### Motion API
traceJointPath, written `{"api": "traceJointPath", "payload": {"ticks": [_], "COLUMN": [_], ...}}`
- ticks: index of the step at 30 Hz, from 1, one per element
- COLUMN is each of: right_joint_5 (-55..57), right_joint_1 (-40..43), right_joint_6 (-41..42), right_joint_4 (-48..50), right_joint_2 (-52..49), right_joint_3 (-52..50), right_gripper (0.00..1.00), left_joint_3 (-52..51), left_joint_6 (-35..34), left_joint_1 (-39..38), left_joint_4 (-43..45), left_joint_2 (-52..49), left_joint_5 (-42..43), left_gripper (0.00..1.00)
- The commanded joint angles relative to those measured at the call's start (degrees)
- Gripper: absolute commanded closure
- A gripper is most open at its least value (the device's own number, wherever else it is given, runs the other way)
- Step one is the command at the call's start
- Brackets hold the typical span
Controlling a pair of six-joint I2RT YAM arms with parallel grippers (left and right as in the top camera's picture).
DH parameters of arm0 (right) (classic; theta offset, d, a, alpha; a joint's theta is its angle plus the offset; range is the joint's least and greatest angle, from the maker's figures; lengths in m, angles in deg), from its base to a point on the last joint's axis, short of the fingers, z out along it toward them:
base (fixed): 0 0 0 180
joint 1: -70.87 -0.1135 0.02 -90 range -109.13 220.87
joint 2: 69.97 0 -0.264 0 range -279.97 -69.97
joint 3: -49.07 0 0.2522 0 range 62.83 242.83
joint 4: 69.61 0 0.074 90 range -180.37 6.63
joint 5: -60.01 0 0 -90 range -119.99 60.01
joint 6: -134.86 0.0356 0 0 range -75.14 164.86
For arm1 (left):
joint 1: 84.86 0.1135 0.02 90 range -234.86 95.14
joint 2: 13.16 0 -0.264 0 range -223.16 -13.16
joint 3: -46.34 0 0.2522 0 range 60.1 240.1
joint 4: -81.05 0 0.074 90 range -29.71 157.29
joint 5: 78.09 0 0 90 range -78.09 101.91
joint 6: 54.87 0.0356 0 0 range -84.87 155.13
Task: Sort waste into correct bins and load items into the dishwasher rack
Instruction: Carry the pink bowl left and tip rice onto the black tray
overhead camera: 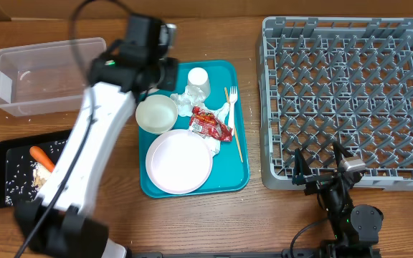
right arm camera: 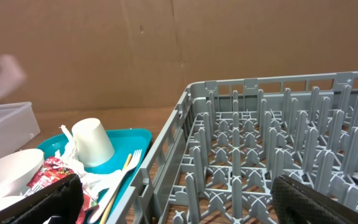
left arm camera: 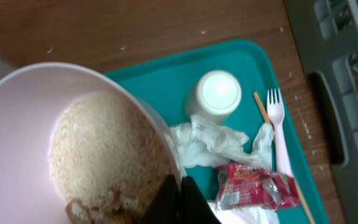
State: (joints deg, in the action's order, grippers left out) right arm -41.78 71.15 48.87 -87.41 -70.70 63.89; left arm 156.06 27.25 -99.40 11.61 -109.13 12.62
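Your left fingers (left arm camera: 179, 202) pinch rim of rice bowl (left arm camera: 73, 143) above far-left corner of teal tray (left arm camera: 160, 84), likely to dump scraps; right fingers (overhead camera: 320, 170) spread, idle right of tray.

Desk (overhead camera: 192, 222): brown wood-grain top, grain running lengthwise, light scuffs, evenly lit, soft shadows only. Rising behind desk's far edge: cardboard wall (right arm camera: 104, 50), plain brown, upright, one vertical seam near the middle, faint creases. Lighting diffuse, from above desk.

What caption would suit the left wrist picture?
Left fingers grip a rice-smeared bowl over a teal tray holding cup, napkins, red wrapper, fork.
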Motion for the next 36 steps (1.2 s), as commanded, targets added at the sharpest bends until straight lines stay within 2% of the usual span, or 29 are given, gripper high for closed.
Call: {"api": "traceJointPath", "payload": {"ticks": [1, 7, 11, 15, 21, 26, 31, 36], "right_joint_5": [0.15, 0.15, 0.15, 0.15, 0.15, 0.15, 0.15, 0.15], "right_joint_1": [-0.26, -0.26, -0.26, -0.26, -0.26, -0.26, -0.26, -0.26], "right_joint_6": [-0.42, -0.42, -0.42, -0.42, -0.42, -0.42, -0.42, -0.42], "right_joint_4": [0.31, 0.31, 0.31, 0.31, 0.31, 0.31, 0.31, 0.31], "right_joint_2": [0.57, 0.57, 0.57, 0.57, 0.57, 0.57, 0.57, 0.57], "right_joint_3": [-0.59, -0.59, -0.59, -0.59, -0.59, -0.59, -0.59, -0.59], "right_gripper": [0.00, 0.00, 0.00, 0.00, 0.00, 0.00, 0.00, 0.00], "left_joint_3": [1.27, -0.17, -1.90, -6.16, -16.22, -28.57, -40.50, -47.32], "left_joint_6": [-8.44, -8.11, -3.63, 2.05, 9.44, 16.72, 16.85, 16.85], "left_joint_1": [4.33, 15.17, 23.06, 32.24, 46.75, 58.77, 67.34, 71.71], "left_joint_4": [-5.84, -12.98, -14.62, -14.08, -13.70, -8.20, 3.17, 11.10], "left_joint_2": [4.66, 8.59, 11.43, 14.49, 15.82, 15.72, 13.94, 8.63], "left_joint_5": [3.28, 10.36, 19.30, 32.57, 44.28, 59.32, 71.58, 81.48], "left_gripper": [0.96, 0.95, 0.96, 0.95, 0.96, 0.96, 0.96, 0.96]}}
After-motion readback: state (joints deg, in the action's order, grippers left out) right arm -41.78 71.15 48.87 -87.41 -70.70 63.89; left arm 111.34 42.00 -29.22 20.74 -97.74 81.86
